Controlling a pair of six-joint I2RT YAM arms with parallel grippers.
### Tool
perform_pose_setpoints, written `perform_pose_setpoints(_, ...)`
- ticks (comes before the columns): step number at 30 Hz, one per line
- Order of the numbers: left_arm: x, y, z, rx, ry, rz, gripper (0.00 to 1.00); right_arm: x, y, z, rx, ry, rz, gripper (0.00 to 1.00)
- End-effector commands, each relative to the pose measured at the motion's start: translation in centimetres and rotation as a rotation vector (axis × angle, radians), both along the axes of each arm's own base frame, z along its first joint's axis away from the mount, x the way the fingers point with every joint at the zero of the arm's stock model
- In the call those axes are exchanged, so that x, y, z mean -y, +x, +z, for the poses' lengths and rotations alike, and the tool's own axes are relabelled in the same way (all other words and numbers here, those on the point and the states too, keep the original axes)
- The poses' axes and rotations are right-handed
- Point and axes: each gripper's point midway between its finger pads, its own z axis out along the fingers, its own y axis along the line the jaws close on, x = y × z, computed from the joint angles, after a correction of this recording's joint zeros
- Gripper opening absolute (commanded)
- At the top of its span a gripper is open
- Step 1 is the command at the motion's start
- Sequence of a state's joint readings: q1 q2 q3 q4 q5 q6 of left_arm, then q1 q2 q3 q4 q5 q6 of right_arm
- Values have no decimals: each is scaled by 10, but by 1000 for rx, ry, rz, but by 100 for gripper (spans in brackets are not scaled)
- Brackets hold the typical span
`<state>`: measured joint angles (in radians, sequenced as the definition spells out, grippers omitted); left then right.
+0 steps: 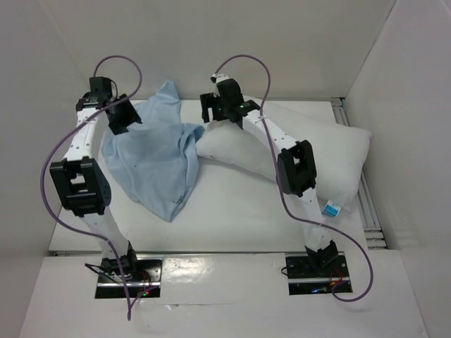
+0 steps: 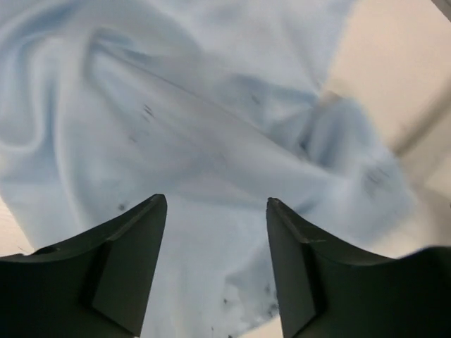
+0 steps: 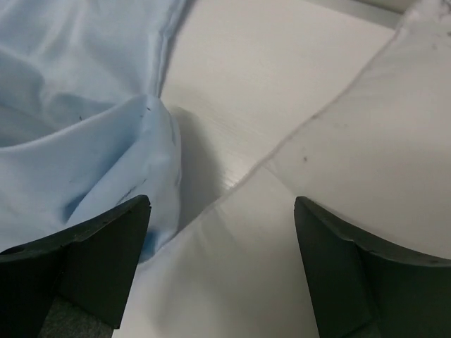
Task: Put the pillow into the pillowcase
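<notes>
The left gripper [image 2: 215, 204] hangs over the pillowcase [image 2: 211, 127] with its jaws apart, gripping nothing; I cannot tell whether the tips touch the cloth. The right gripper [image 3: 222, 204] has its jaws wide apart and holds nothing. It is above the left end of the pillow [image 3: 366, 141], where the pillowcase's bunched edge meets it. The pillow lies across the right half of the table [image 1: 232, 211], the pillowcase crumpled on the left. Bare tabletop lies open toward the arm bases.
</notes>
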<state>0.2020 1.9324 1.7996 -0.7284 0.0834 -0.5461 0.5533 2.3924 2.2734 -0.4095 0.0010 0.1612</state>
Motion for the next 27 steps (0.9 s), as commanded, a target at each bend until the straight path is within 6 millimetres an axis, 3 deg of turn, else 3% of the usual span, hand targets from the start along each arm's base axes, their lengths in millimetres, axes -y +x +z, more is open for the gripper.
perform_pose_setpoints(1,56,-16,52,134,42,-169,70,-1,-35,145,209,159,30,91)
perform_pose_setpoints(2,69,-22,50,126,45,-194,68,5,-41,150,203,151,21,91)
perform_pose_setpoints(3,99,-35,44,109,39,-260,68,12,-56,171,219,155,16,91)
perform_pose_setpoints(5,129,-45,37,107,35,-328,68,27,-70,154,175,113,-9,91)
perform_pose_setpoints(6,152,-58,20,70,29,-385,74,39,-86,177,198,136,-22,91)
perform_pose_setpoints(7,162,-64,15,66,28,-408,79,53,-94,143,140,89,-42,92)
perform_pose_setpoints(8,169,-66,7,60,22,-418,82,61,-103,138,131,87,-59,92)
perform_pose_setpoints(11,179,-78,-19,3,-28,-422,78,93,-135,121,86,70,-107,92)
perform_pose_setpoints(12,185,-86,-30,-20,-38,-443,76,103,-147,123,81,62,-115,92)
perform_pose_setpoints(13,189,-89,-36,-28,-38,-452,74,108,-156,106,38,40,-120,92)
perform_pose_setpoints(15,189,-97,-44,-44,-28,-454,73,127,-165,102,31,12,-163,92)
perform_pose_setpoints(16,189,-94,-43,-30,-28,-454,73,131,-172,90,5,-7,-163,92)
perform_pose_setpoints(18,191,-94,-57,-62,-37,-460,69,137,-178,86,-4,-20,-170,92)
perform_pose_setpoints(27,197,-92,-80,-94,-61,-491,59,146,-178,82,-15,-42,-198,92)
